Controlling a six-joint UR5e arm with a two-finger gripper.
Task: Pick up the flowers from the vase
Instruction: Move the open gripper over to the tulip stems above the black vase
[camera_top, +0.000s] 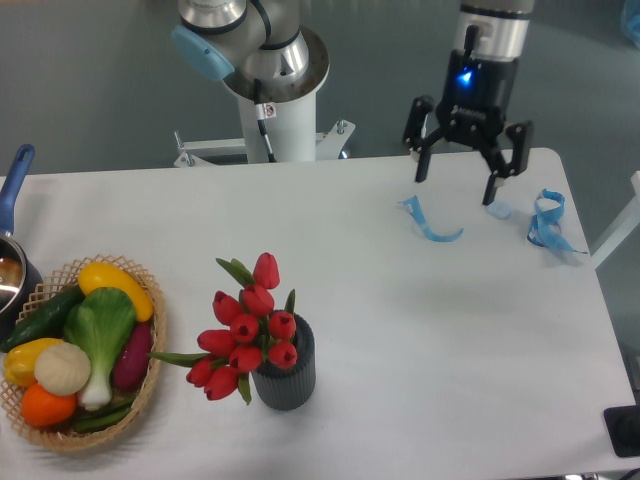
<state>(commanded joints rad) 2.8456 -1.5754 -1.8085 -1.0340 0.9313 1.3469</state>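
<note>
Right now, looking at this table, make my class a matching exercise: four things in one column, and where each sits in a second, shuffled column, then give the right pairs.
Things:
1. flowers
2. end effector
3. wicker basket
4. blue ribbon loop

Places:
A. far left of the table, holding vegetables
B. in the vase, near the table's front middle
C. near the table's right edge
D. above the table's far side, jaws spread

Pairs: 1-B, 2-D, 3-A, 4-C
</note>
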